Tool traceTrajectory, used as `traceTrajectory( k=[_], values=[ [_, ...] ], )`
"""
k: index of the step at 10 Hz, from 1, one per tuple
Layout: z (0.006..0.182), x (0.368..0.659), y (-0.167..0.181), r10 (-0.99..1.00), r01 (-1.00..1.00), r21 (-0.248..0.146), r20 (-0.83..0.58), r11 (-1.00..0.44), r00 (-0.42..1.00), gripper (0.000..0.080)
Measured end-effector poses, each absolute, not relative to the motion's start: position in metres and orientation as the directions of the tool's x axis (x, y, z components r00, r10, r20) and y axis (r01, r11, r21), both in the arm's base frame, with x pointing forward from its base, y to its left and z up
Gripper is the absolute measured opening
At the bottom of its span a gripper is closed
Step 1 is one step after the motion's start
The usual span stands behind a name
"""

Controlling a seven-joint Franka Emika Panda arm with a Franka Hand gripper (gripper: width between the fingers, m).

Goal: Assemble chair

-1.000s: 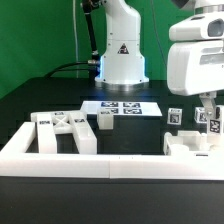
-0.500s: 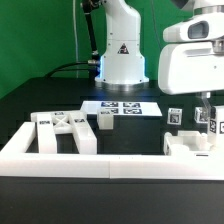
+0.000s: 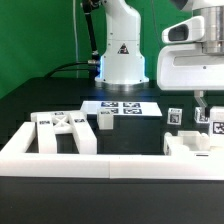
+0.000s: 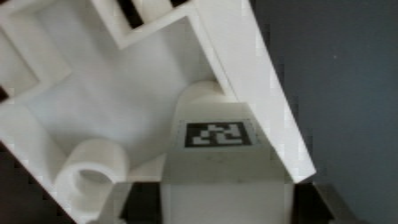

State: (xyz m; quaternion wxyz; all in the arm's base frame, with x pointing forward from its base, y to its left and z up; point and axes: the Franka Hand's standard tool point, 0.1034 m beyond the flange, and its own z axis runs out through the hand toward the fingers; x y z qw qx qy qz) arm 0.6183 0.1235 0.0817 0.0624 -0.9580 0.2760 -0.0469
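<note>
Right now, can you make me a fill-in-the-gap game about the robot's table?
1. The curtain behind the robot is ___.
2. The gripper hangs at the exterior view's ___.
3. The post in the wrist view wears one square ___.
Missing words: green, right, tag.

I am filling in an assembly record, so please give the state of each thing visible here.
gripper: shut on the tagged post.
tagged post: gripped, standing in the blocky white part.
frame piece: lying loose against the rail.
small post: standing loose, unattached.
other tagged post: standing loose, unattached.
</note>
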Motion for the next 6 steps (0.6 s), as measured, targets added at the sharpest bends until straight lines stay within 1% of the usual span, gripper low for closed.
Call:
traceTrajectory(
  k=[2,3,4,5,6],
  values=[
    [0.0820,0.6181,0.1245,-0.640,-0.629,-0.146,0.035,-0.763,0.768,0.0291],
    [0.0820,0.6182,0.1242,-0.655,-0.644,-0.148,0.031,-0.750,0.755,0.0292],
    [0.0820,0.6179,0.1246,-0.622,-0.611,-0.145,0.037,-0.778,0.782,0.0292],
    [0.0822,0.6173,0.1259,-0.572,-0.562,-0.141,0.044,-0.815,0.819,0.0477],
    [0.0821,0.6167,0.1286,-0.536,-0.526,-0.140,0.050,-0.839,0.843,0.0477]
  ],
)
